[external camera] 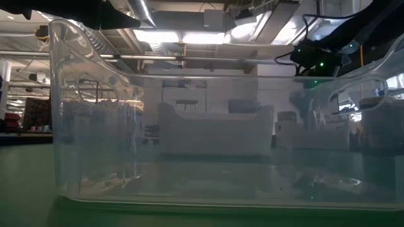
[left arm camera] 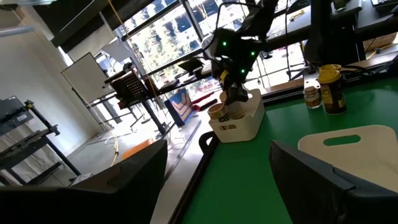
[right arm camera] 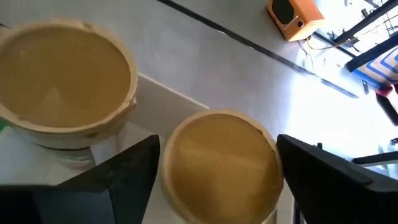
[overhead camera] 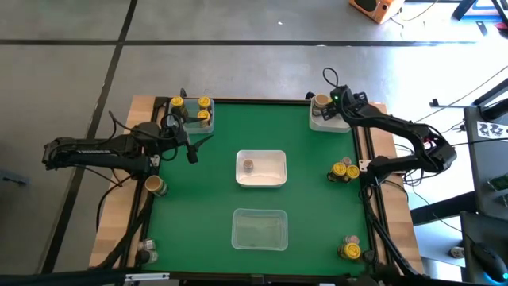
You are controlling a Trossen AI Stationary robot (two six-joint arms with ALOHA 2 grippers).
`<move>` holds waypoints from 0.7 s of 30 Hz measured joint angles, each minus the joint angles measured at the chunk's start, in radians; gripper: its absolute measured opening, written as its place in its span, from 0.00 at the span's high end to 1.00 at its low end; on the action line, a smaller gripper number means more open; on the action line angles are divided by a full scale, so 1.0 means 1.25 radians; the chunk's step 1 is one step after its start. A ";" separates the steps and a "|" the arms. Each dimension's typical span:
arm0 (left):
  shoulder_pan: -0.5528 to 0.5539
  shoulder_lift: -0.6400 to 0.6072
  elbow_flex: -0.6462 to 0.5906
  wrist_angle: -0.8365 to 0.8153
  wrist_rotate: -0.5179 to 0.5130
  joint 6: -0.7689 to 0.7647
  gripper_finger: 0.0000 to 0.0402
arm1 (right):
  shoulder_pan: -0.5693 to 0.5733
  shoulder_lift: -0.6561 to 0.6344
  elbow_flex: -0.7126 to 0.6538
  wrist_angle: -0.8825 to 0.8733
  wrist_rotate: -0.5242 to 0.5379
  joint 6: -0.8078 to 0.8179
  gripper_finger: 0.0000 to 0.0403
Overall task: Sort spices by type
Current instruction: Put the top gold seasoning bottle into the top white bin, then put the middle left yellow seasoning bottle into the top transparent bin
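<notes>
The spices are small jars spread over the green table. My right gripper point(overhead camera: 325, 110) reaches into the white bin point(overhead camera: 317, 123) at the far right corner, where two tan-lidded jars stand upright. One tan jar point(right arm camera: 221, 163) sits between its open fingers, one finger on each side, close by. The other tan jar point(right arm camera: 65, 81) stands beside it. My left gripper point(overhead camera: 190, 151) hovers open and holds nothing, near the far-left bin point(overhead camera: 179, 121) with yellow-lidded jars point(overhead camera: 204, 117).
A white bin point(overhead camera: 274, 179) at the centre holds one grey-lidded jar point(overhead camera: 248, 165). A clear bin point(overhead camera: 259, 229) stands nearer. Yellow-lidded jars point(overhead camera: 343, 171) group at the right edge, others point(overhead camera: 349, 250) at the near right, one tan jar point(overhead camera: 155, 185) at the left, more point(overhead camera: 147, 254) near left.
</notes>
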 joint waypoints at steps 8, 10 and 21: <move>0.000 0.000 0.000 0.000 0.000 0.004 0.31 | 0.001 -0.126 0.001 -0.049 -0.090 -0.011 0.21; 0.000 0.000 0.000 0.000 0.000 0.004 0.31 | 0.010 -0.164 0.002 -0.071 -0.122 -0.037 0.21; 0.000 0.000 0.000 0.001 0.000 0.004 0.31 | 0.186 -0.249 0.111 -0.333 -0.176 -0.078 0.21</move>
